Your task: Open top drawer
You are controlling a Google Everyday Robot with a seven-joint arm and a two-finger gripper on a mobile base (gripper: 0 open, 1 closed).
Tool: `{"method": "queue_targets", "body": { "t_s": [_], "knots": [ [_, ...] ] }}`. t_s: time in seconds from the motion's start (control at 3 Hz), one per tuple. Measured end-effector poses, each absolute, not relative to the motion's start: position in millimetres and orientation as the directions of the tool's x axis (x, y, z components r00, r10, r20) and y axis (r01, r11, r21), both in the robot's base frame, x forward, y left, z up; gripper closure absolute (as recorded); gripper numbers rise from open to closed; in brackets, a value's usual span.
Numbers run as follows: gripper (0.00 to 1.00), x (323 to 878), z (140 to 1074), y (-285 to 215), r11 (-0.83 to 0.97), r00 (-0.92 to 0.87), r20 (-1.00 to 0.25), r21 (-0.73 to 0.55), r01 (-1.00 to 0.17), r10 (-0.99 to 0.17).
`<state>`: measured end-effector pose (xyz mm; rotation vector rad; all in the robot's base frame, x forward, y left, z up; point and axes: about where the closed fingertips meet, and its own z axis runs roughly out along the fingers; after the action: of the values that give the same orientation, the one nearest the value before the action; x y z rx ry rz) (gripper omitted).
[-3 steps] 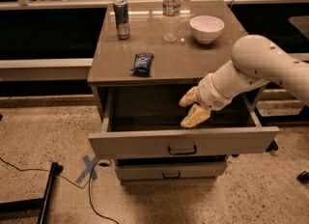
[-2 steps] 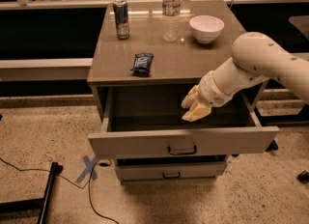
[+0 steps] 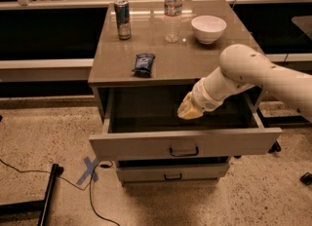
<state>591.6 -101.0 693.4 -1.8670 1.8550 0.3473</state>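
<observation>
One drawer, the top drawer point(image 3: 146, 145), stands pulled out at 6 o'clock, below the surface point(image 3: 195, 64). The claw point(image 3: 189, 111) hangs over its dark inside, toward 3 o'clock of the middle; it is closed.

The top drawer point(image 3: 146, 144) had a grey-beige front with a small black handle point(image 3: 184, 151), and its inside was dark. Over that dark inside, right of centre, hung the pale yellow end effector point(image 3: 189, 110) on a white arm point(image 3: 253, 71). The bench point(image 3: 195, 59) top was glossy grey-brown. It carried a white bowl point(image 3: 208, 28), a clear bottle point(image 3: 172, 11), a blue and silver can point(image 3: 122, 19) and a dark blue packet point(image 3: 144, 63). The speckled beige floor point(image 3: 48, 132) bore a blue tape cross point(image 3: 89, 170) at near left.
</observation>
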Motion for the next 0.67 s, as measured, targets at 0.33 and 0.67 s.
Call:
{"method": "queue_targets", "body": {
  "t_s": [0.33,0.67],
  "knots": [
    [1.0,601,672,-95,0.033,0.056,-0.493,-0.171,-0.985,-0.868],
    [1.0,600,647,-91,0.025,0.074,-0.514,-0.183,-0.983,-0.855]
  ]
}}
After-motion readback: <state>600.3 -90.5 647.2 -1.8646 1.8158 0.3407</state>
